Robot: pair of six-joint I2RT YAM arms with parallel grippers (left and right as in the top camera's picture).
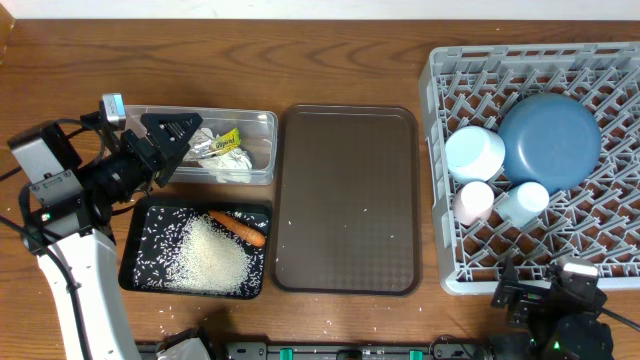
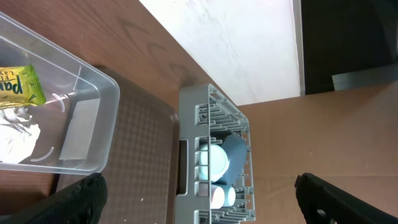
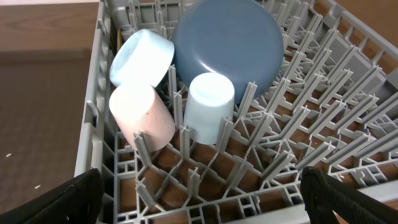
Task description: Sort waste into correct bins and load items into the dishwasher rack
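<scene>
The clear tub (image 1: pixel 262 118) holds a green-yellow wrapper (image 1: pixel 229 139), a white tissue wad (image 1: pixel 234 165) and silver foil (image 1: pixel 204 149). The black tray (image 1: pixel 128 262) holds a heap of rice (image 1: pixel 212 256) and a carrot piece (image 1: pixel 239 227). The grey rack (image 1: pixel 437 185) holds the blue plate (image 1: pixel 550 140), light-blue bowl (image 1: pixel 474 152), pink cup (image 1: pixel 473 201) and small blue cup (image 1: pixel 524 203). My left gripper (image 1: pixel 176 134) is open and empty over the tub's left end. My right gripper (image 3: pixel 202 200) is open and empty at the rack's near edge. The chopsticks are out of view.
A brown serving tray (image 1: pixel 347 200) lies between the bins and the rack, with a few stray rice grains on it. More grains lie on the wooden table in front of the black tray. The right arm (image 1: pixel 565 305) sits at the table's front right.
</scene>
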